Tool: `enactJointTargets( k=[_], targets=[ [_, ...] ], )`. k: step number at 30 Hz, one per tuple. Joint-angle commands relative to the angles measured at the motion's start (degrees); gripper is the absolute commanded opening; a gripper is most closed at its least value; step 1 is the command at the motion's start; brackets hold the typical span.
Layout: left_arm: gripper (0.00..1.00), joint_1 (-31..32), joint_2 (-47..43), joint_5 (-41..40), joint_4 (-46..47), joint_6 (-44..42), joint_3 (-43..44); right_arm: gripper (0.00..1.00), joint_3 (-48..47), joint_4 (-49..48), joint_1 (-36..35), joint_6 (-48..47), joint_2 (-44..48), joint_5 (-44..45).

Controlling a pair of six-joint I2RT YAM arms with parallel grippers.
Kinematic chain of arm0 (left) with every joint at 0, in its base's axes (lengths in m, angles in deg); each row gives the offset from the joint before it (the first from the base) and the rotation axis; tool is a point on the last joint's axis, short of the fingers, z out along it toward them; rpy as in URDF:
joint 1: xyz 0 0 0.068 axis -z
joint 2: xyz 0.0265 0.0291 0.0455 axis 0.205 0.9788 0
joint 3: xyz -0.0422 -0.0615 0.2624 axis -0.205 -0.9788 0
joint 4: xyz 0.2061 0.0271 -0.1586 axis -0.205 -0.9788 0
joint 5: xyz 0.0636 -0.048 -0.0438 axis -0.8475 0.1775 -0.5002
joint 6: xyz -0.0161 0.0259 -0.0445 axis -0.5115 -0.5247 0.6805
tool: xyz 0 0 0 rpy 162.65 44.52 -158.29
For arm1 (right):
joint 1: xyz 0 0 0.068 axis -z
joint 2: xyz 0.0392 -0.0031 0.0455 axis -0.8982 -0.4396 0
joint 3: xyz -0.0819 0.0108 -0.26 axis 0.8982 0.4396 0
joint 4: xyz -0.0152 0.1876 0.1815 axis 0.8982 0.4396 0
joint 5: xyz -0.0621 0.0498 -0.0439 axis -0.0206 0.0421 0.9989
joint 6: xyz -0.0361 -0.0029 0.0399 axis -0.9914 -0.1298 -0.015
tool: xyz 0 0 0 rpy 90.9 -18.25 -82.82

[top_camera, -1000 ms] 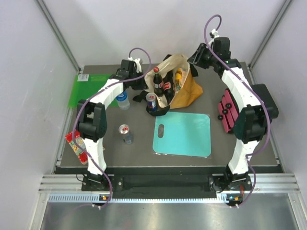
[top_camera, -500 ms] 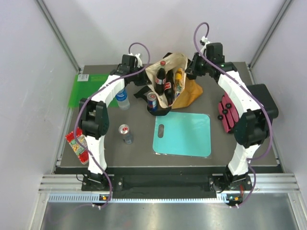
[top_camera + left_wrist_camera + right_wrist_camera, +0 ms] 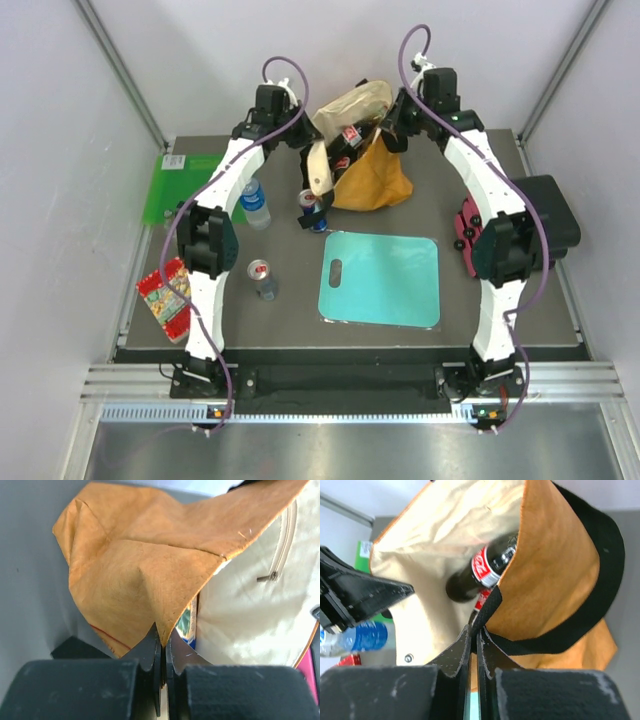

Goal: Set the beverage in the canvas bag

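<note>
Left claw (image 3: 161, 647): fingers pressed together, pinching rim of mustard-yellow canvas bag (image 3: 125, 575), cream lining beside it. Right claw (image 3: 474, 637): likewise closed, nipping opposite rim where black strap (image 3: 570, 630) joins. Bag held between both. Dark cola bottle (image 3: 482, 570) inside bag, just beyond right claw. Silver can (image 3: 262, 273) upright on table, well apart from left claw.

A turquoise plastic cutting board with a slot (image 3: 380, 279) lies nearer the bases than both pairs of jaws, a flat green mat (image 3: 180, 190) and a red patterned snack packet (image 3: 165, 300) left of those of the left gripper (image 3: 162, 647), a magenta ridged object (image 3: 470, 235) right of those of the right gripper (image 3: 474, 640).
</note>
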Motion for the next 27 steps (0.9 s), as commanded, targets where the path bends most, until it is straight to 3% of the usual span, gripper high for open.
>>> enactJointTargets(
  k=[1,10,21,27],
  targets=[
    [0.0,-2.3,-1.0,-3.1,19.8,7.0,6.2,0.0,-9.5,-21.4,0.5,1.5,-1.0,0.8],
    [0.0,-2.7,2.0,-7.7,28.6,13.7,12.7,0.0,-12.8,-27.6,1.7,2.2,-4.4,7.4],
    [0.0,-2.7,-1.0,-9.5,31.2,14.4,12.1,0.0,-2.1,-31.8,4.3,3.8,-4.1,7.5],
    [0.0,-2.6,-2.4,-11.4,34.0,15.9,13.0,0.0,-2.6,-32.6,5.4,4.6,-4.2,4.9]
  ],
)
